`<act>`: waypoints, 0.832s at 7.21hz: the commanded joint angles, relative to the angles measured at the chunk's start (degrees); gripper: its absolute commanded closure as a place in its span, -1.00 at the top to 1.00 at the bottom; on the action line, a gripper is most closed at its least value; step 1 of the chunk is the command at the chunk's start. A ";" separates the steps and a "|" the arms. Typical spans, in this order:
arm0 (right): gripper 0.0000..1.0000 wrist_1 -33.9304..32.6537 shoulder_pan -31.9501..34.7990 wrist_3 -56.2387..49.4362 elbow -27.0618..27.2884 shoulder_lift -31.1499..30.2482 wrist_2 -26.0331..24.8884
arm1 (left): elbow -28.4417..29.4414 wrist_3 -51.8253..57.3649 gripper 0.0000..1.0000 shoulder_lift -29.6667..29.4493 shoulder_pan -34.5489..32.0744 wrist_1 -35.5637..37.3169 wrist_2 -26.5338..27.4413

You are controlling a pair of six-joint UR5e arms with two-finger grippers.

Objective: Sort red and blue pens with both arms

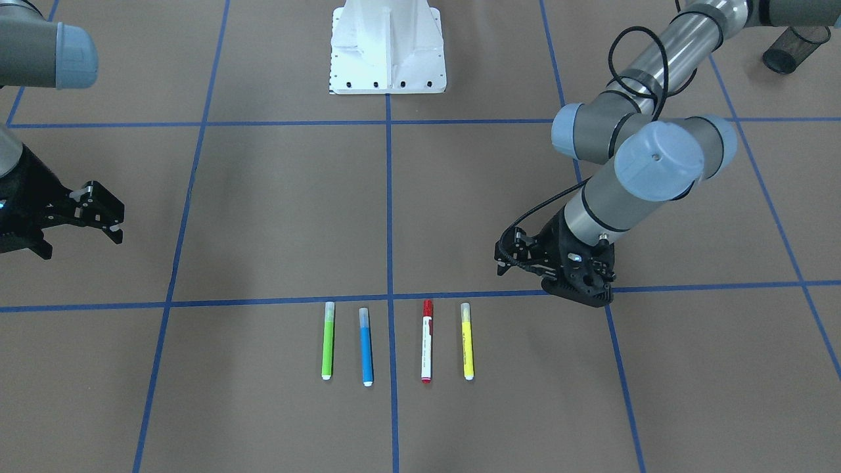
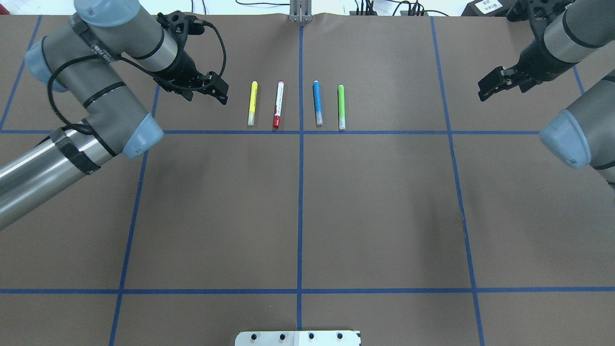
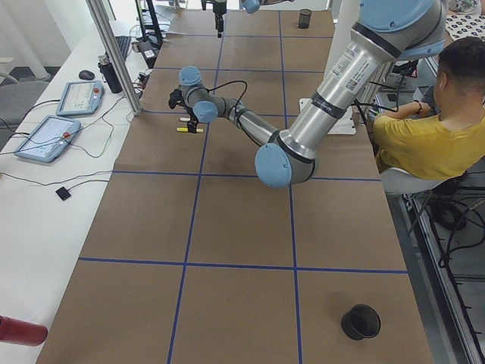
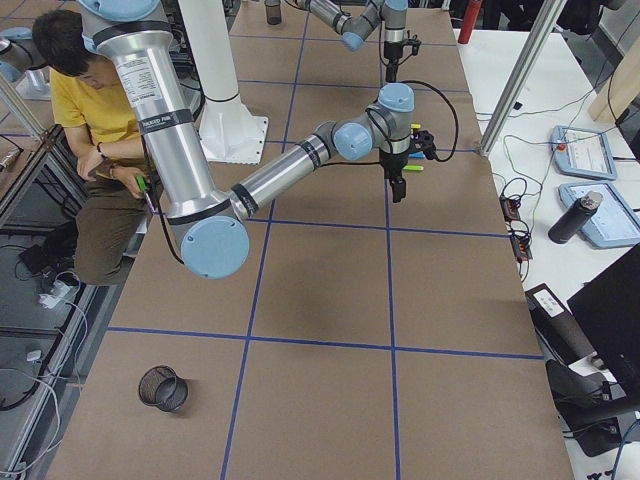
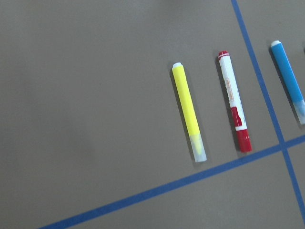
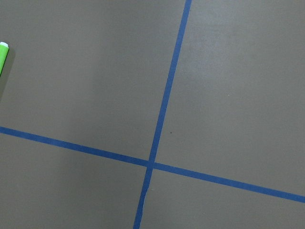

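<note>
The black two-finger left gripper (image 2: 221, 91) hovers at the upper left of the overhead view, jaws parted with nothing between them, just beside the slim yellow marker (image 2: 252, 103). The white-barrelled red-capped pen (image 2: 278, 104) lies one place further toward the centre, flat on the brown paper-covered table (image 2: 375, 202). The black two-finger right gripper (image 2: 485, 87), at the upper right, looks spread and empty too, though it shows small there, and it stands well apart from the row. Its likely target, the bright blue pen (image 2: 317, 102) with a translucent cap, lies beyond the lime green marker (image 2: 341, 106). All four lie parallel and apart from one another, just above a blue tape line (image 2: 384, 132). This reads as the approach before any pickup, since neither pen is lifted. Next, each gripper needs to pass over its outer marker, centre on its pen, straddle the barrel crosswise and descend without nudging the neighbour.
</note>
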 commanded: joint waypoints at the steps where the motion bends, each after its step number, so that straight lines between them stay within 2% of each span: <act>1: 1.00 0.32 -0.06 0.08 -0.06 -0.08 -0.14 | 7.64 -0.40 1.00 -8.83 0.88 7.56 0.14; 2: 1.00 0.32 -0.06 0.17 -0.06 -0.08 -0.14 | 11.14 -3.44 1.00 -12.35 2.62 8.75 1.01; 4: 1.00 0.32 -0.06 0.08 -0.32 0.01 -0.14 | 22.99 -5.23 0.99 -21.66 5.44 8.59 6.63; 6: 1.00 0.32 -0.06 0.08 -0.41 0.01 -0.14 | 26.81 -5.14 0.91 -23.02 6.76 8.06 9.53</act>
